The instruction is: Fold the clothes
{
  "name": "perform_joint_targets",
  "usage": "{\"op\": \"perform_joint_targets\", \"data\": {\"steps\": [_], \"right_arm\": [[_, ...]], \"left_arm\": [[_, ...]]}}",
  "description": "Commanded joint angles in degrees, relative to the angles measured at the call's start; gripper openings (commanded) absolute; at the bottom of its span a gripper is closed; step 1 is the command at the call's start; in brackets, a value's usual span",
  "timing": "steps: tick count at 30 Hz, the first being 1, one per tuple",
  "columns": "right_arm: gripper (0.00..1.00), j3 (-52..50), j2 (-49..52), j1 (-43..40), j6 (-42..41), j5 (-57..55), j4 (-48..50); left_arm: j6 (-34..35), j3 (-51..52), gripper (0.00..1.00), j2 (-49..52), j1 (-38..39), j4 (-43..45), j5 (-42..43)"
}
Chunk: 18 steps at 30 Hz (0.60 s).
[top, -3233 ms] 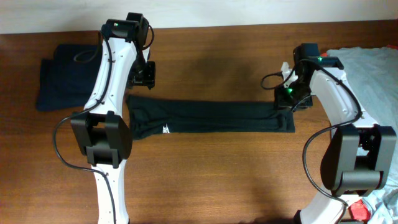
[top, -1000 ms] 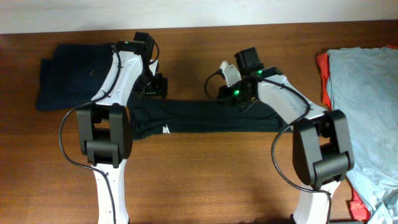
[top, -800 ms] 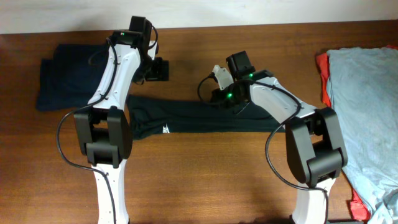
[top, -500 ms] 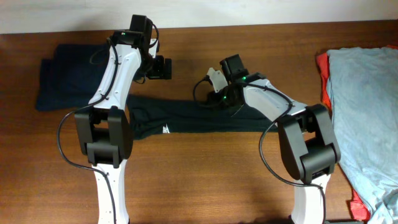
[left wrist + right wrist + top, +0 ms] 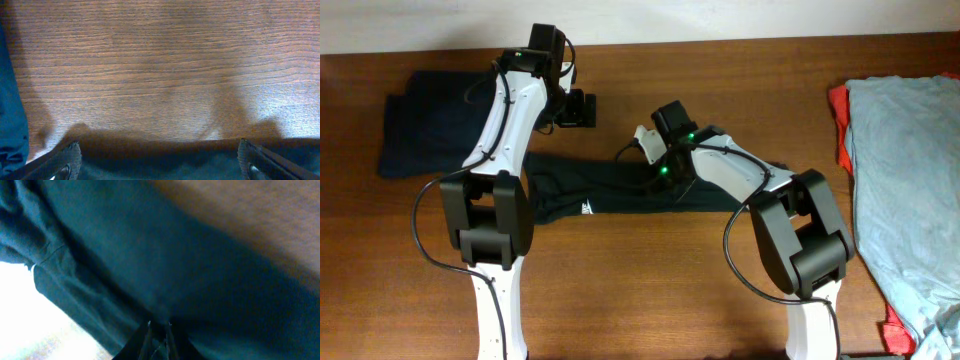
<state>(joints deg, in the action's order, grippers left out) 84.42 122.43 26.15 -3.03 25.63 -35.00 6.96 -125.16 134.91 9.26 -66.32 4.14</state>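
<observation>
Brown wooden table (image 5: 720,290), seen from overhead, carrying four garments and two arms.

Garments, one of each:
- Black T-shirt (image 5: 570,185) – lies as a long narrow strip across the middle of the frame, with a small white mark (image 5: 588,209) near its left end.
- Navy garment (image 5: 420,120) – folded, upper left of the frame, apart from the black strip.
- Light grey-blue garment (image 5: 905,170) – spread along the right edge.
- Red garment (image 5: 840,120) – showing from under the grey-blue one at its left border and at the lower right corner.

Left gripper (image 5: 582,110): above centre-left, over bare wood just beyond the strip's upper edge. In the left wrist view its two fingers (image 5: 70,157) stand wide apart at the bottom corners, with nothing between them but wood and the dark edge of the cloth.

Right gripper (image 5: 660,178): over the middle of the strip. In the right wrist view the fingertips (image 5: 157,330) are pinched close together on the black fabric, which fills most of that frame; the picture is blurred
</observation>
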Motion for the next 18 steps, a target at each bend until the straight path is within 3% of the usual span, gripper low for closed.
{"op": "perform_joint_targets", "data": {"steps": [1,15,18], "right_arm": [[0.16,-0.3,0.7,1.5,-0.5,0.7,-1.6],[0.15,-0.3,0.7,1.9,-0.4,5.7,-10.7],[0.11,-0.2,0.4,1.9,-0.3,6.8,-11.4]], "left_arm": [[-0.1,-0.5,0.99,0.5,0.1,0.1,0.6],[-0.2,-0.5,0.99,0.5,0.1,0.1,0.6],[-0.2,-0.5,0.99,0.5,0.1,0.1,0.6]]}}
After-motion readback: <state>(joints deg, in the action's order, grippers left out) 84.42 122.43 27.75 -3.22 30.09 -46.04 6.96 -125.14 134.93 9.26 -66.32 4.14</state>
